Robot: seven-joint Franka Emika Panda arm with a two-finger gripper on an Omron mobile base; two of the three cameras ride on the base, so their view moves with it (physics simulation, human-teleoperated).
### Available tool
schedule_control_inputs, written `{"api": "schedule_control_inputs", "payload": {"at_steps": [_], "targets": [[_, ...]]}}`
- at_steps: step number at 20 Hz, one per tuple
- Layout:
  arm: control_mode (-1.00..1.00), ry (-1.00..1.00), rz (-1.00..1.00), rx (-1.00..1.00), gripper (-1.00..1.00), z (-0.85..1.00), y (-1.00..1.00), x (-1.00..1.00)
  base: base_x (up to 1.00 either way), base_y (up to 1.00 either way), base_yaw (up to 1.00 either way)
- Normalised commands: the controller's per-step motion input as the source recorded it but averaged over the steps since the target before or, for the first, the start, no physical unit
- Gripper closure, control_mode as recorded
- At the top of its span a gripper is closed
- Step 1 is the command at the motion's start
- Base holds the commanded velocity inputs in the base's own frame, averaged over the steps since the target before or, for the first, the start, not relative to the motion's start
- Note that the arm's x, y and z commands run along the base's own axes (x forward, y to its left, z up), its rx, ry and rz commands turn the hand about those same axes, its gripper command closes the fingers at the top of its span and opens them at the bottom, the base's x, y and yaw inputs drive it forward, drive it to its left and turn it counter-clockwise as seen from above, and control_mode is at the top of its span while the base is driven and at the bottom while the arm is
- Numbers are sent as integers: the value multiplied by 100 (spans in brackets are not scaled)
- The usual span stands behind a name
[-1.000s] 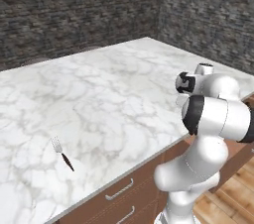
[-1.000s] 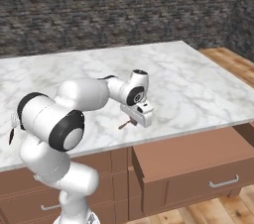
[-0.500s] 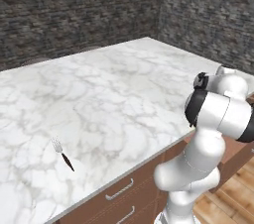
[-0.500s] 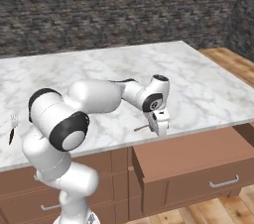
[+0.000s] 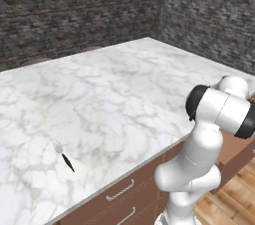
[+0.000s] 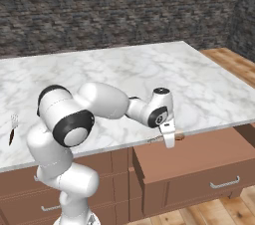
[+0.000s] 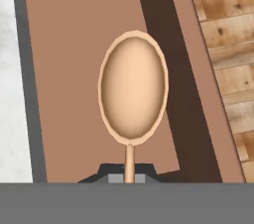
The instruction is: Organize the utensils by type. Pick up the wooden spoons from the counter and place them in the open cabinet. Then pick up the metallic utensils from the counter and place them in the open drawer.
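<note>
glossy white rounded arm segments with dark joint bands, white pincer [image 6: 169,137].

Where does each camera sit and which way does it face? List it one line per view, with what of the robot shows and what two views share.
Left base view: behind the arm's left, looking down over the marble counter and fork; the arm rises lower right.
Right base view: behind the arm's right, facing the counter and open drawer; the arm reaches to the gripper.
Hand view: looks along the fingers, down at the held wooden spoon over the drawer.
Shared: both base views show counter and fork.
</note>
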Motion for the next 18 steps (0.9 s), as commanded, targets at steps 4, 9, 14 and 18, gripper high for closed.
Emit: {"api": "schedule_control_inputs", "payload": {"at_steps": [4,9,14,18], "targets": [[-100,7,-20,-5,100,-31,-62,-5,0,0,0],[-100,0,-2,0,100,-28,-63,-17,0,0,0],[-100,0,1,0,100,-22,-58,-16,0,0,0],[-100,0,4,0,100,-27,-45,-4,0,0,0]]}}
